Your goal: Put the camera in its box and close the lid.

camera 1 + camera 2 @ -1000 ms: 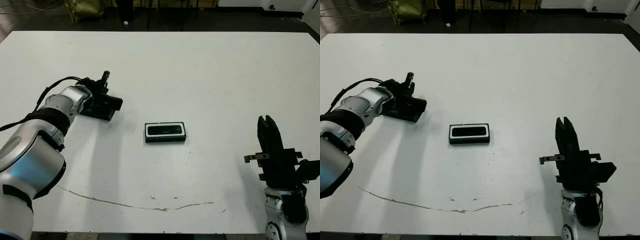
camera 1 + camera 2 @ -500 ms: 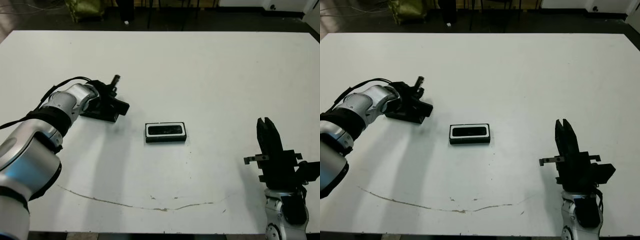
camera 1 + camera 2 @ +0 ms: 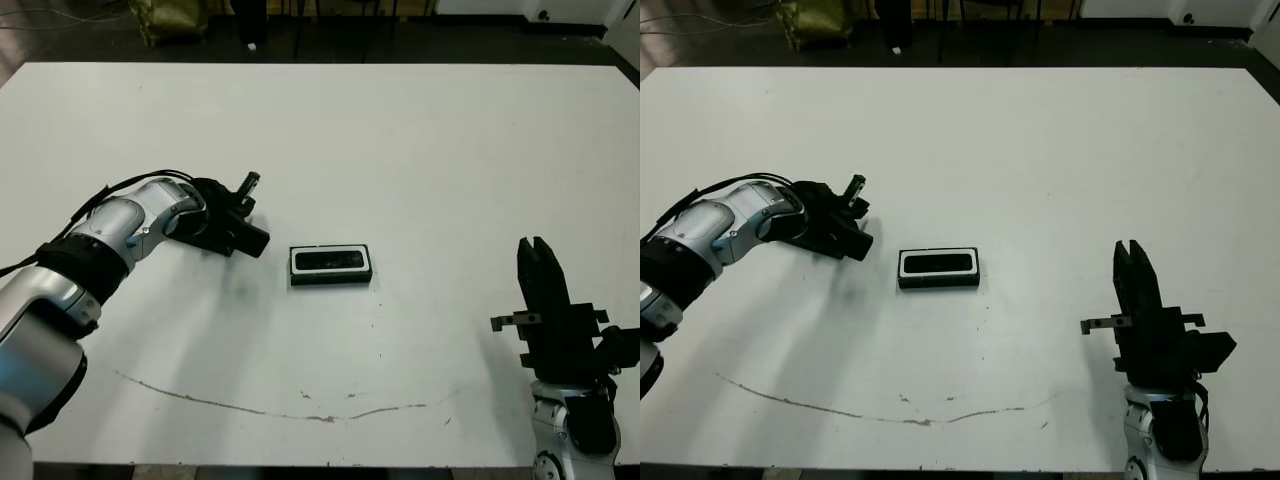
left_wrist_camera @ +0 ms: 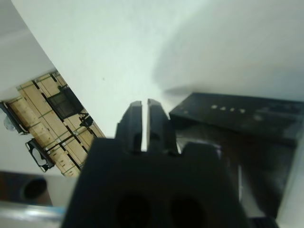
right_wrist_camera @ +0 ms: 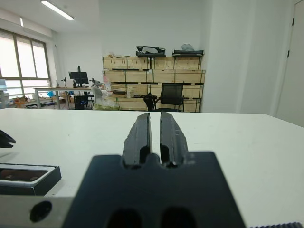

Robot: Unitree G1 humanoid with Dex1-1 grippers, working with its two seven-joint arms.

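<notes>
Where the left claw (image 4: 142, 102) is seen from its wrist, its two fingers are held almost together, with only a thin slit between them and nothing caught in it. The lid (image 4: 237, 116) is seen just beside those fingers, close under the claw's black body; whether it is actually touched cannot be told. From the head views, the lid is found flat on the table (image 3: 400, 150), a little to the left of the box (image 3: 331, 279) and apart from it. The box is left uncovered, and the camera (image 3: 331, 261) is seen lying inside it, framed by the white lining. Well to the right, near the table's front edge, the right claw (image 3: 537, 243) is held nearly level, its fingers nearly together and empty.
</notes>
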